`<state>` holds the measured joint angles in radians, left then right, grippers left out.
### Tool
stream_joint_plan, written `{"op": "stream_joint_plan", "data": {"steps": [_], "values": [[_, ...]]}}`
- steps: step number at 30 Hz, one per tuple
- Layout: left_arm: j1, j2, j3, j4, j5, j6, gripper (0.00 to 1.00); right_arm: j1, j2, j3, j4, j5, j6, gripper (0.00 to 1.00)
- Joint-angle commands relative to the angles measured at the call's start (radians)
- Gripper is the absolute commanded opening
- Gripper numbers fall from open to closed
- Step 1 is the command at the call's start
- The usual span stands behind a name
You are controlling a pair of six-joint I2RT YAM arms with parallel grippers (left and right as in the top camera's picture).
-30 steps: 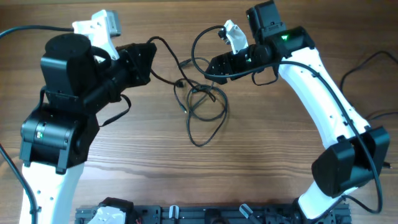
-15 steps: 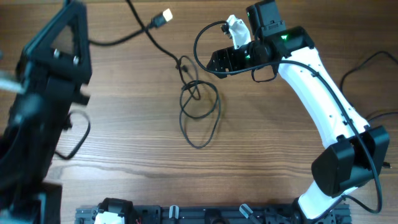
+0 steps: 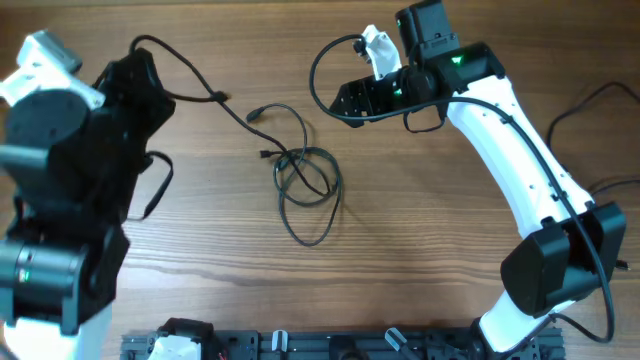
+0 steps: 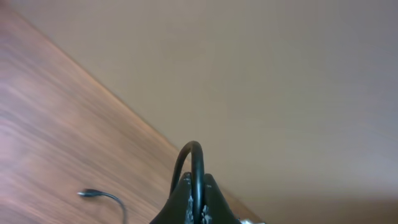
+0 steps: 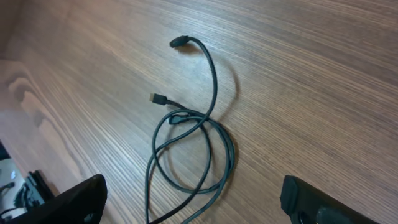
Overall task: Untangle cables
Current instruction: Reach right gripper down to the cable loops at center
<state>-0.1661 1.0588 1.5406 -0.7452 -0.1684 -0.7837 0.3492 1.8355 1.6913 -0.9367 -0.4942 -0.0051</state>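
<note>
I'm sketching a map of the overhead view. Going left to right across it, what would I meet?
In order: left arm → tangled cables → right arm.

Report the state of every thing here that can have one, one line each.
cables, looped over each other on the table, not yet untangled; one strand runs to the left gripper.
plug ends, free, lying on the wood.
left gripper, shut on a strand of the cables.
right gripper, open, empty, above the loops.
</note>
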Motion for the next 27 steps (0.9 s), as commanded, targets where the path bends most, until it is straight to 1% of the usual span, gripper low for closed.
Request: {"op": "stream_joint_plan", "data": {"steps": [1,4,6,9,11,14,17,18,19,21,22,25,27], "values": [[0.073,0.042,-0.001,0.015,-0.006,0.044,0.04,0.005,0.014,0.002,-0.008,-0.039,-0.021,0.91],[0.158,0.056,-0.001,0.058,0.102,0.044,0.04,0.032,0.014,0.002,-0.014,-0.038,-0.06,0.91],[0.222,0.055,-0.001,0.093,0.142,0.043,0.04,0.06,0.017,0.002,-0.016,-0.038,-0.085,0.91],[0.283,0.047,-0.001,0.102,0.187,0.043,0.04,0.077,0.025,0.002,-0.016,-0.038,-0.06,0.91],[0.312,0.048,-0.001,0.09,0.23,0.043,0.04,0.087,0.041,0.002,-0.018,-0.038,0.031,0.91],[0.316,0.05,-0.001,0.066,0.232,0.044,0.04,0.104,0.073,-0.001,-0.029,-0.02,0.181,0.85],[0.316,0.051,-0.001,0.037,0.232,0.043,0.04,0.126,0.108,-0.004,-0.054,0.111,0.359,0.83],[0.316,0.052,-0.001,0.025,0.232,0.044,0.04,0.132,0.116,-0.007,-0.058,0.138,0.392,0.82],[0.314,0.056,-0.001,-0.019,0.237,0.045,0.04,0.152,0.133,-0.019,-0.047,0.153,0.45,0.78],[0.314,0.063,-0.002,-0.061,0.261,0.071,0.04,0.173,0.14,-0.027,-0.034,0.17,0.459,0.78],[0.314,0.07,-0.002,-0.085,0.279,0.108,0.04,0.188,0.142,-0.037,-0.021,0.195,0.475,0.78],[0.314,0.103,-0.002,-0.18,0.291,0.167,0.04,0.235,0.143,-0.069,-0.018,0.34,0.595,0.79],[0.314,0.131,-0.002,-0.227,0.291,0.223,0.04,0.252,0.146,-0.09,-0.008,0.352,0.626,0.79]]}}
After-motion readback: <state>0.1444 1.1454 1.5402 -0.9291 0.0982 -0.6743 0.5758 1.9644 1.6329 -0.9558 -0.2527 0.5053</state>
